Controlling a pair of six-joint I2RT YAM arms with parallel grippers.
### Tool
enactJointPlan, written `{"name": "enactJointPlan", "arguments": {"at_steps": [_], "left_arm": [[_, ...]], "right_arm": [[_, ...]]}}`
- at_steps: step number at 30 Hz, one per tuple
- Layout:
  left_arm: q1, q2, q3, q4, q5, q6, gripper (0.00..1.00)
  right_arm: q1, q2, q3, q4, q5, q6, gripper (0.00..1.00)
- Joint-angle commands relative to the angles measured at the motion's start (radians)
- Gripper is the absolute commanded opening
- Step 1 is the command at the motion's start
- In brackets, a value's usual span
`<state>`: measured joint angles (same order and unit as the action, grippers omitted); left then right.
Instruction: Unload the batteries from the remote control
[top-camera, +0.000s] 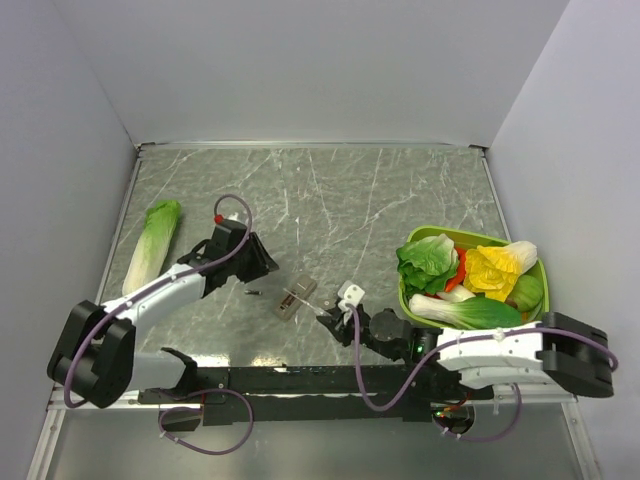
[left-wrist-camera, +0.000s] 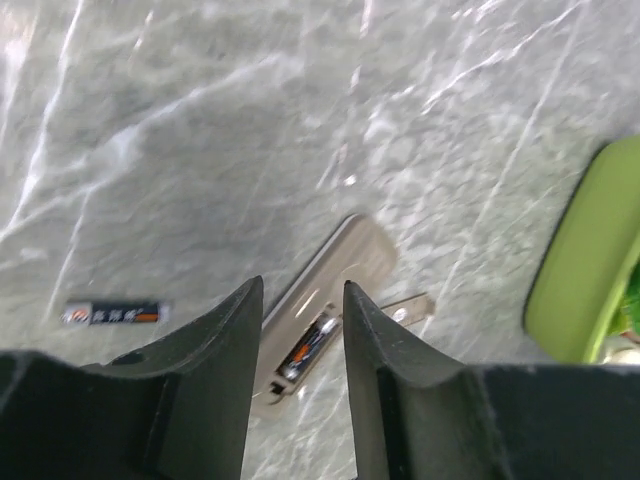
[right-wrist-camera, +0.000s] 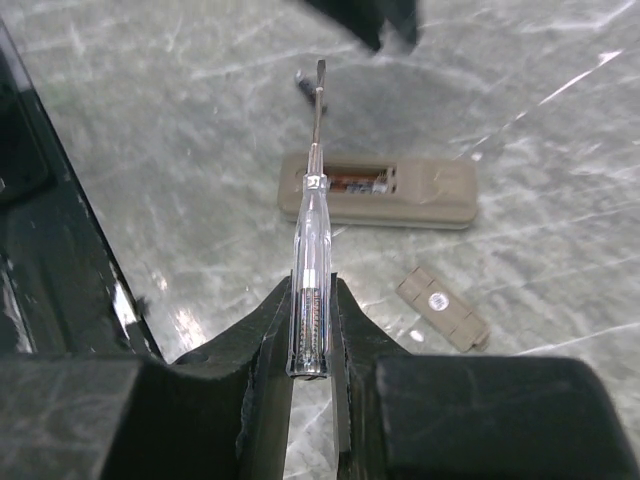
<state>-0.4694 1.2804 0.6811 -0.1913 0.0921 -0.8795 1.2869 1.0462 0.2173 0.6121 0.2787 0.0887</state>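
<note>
Midway between table (top-camera: 400, 190) sides, remote control (top-camera: 297, 297)

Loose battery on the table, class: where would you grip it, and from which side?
Probably its middle, from straight above, pinching across its narrow width: the loose battery lies flat on the table, a slim cylinder with both long sides free.

- Blurred, with its near end lost behind the left gripper (left-wrist-camera: 302, 290): remote control (left-wrist-camera: 350, 255).
- Shows only through the gap between that gripper's fingers (left-wrist-camera: 215, 360), label unreadable: seated battery (left-wrist-camera: 308, 350).
- Too smeared to read, left of that gripper: print on the loose battery (left-wrist-camera: 112, 313).
- Cut by the picture's edge, right of that gripper: green bowl (left-wrist-camera: 585, 260).
- In plain view even at its butt end inside the right gripper (right-wrist-camera: 312, 290): screwdriver (right-wrist-camera: 310, 230).
- Cut by the top edge, beyond the screwdriver's tip: dark shape (right-wrist-camera: 365, 20).
- Too small to tell, just beside that tip: dark bit (right-wrist-camera: 303, 78).
</note>
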Motion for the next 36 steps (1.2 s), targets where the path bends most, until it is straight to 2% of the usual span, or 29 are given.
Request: {"name": "enactJointPlan", "arguments": {"at_steps": [1, 4, 11, 17, 21, 25, 29, 30, 32, 34, 36], "left_arm": [[-0.003, -0.032, -0.077, 0.019, 0.05, 0.024, 0.41], [-0.002, -0.038, -0.129, 0.061, 0.095, 0.02, 0.4], [-0.049, -0.024, -0.189, 0.111, 0.13, 0.005, 0.34], [-0.144, -0.019, -0.221, 0.134, 0.11, -0.053, 0.32], [-0.207, -0.038, -0.264, 0.185, 0.115, -0.143, 0.3], [-0.285, -0.047, -0.293, 0.318, 0.15, -0.214, 0.29], [-0.304, -0.055, -0.296, 0.444, 0.179, -0.234, 0.36], [-0.304, -0.055, -0.284, 0.431, 0.172, -0.217, 0.38], [-0.304, -0.056, -0.21, 0.304, 0.108, -0.169, 0.41], [-0.302, -0.055, -0.128, 0.131, 0.004, -0.15, 0.44], [-0.301, -0.047, -0.08, 0.06, -0.055, -0.107, 0.48]], "right_arm": [[0.003, -0.13, 0.096, -0.397, 0.073, 0.049, 0.0], [-0.004, -0.208, 0.122, -0.519, 0.115, 0.092, 0.0], [-0.009, -0.393, 0.152, -0.692, 0.204, 0.184, 0.0], [-0.015, -0.407, 0.198, -0.79, 0.272, 0.216, 0.0], [-0.029, -0.39, 0.211, -0.813, 0.29, 0.262, 0.0], [-0.047, -0.333, 0.221, -0.825, 0.301, 0.298, 0.0], [-0.055, -0.313, 0.218, -0.813, 0.284, 0.313, 0.0], [-0.055, -0.316, 0.217, -0.81, 0.278, 0.318, 0.0], [-0.058, -0.322, 0.209, -0.801, 0.255, 0.321, 0.0], [-0.058, -0.328, 0.208, -0.804, 0.203, 0.33, 0.0], [-0.058, -0.33, 0.203, -0.801, 0.115, 0.341, 0.0]]}}
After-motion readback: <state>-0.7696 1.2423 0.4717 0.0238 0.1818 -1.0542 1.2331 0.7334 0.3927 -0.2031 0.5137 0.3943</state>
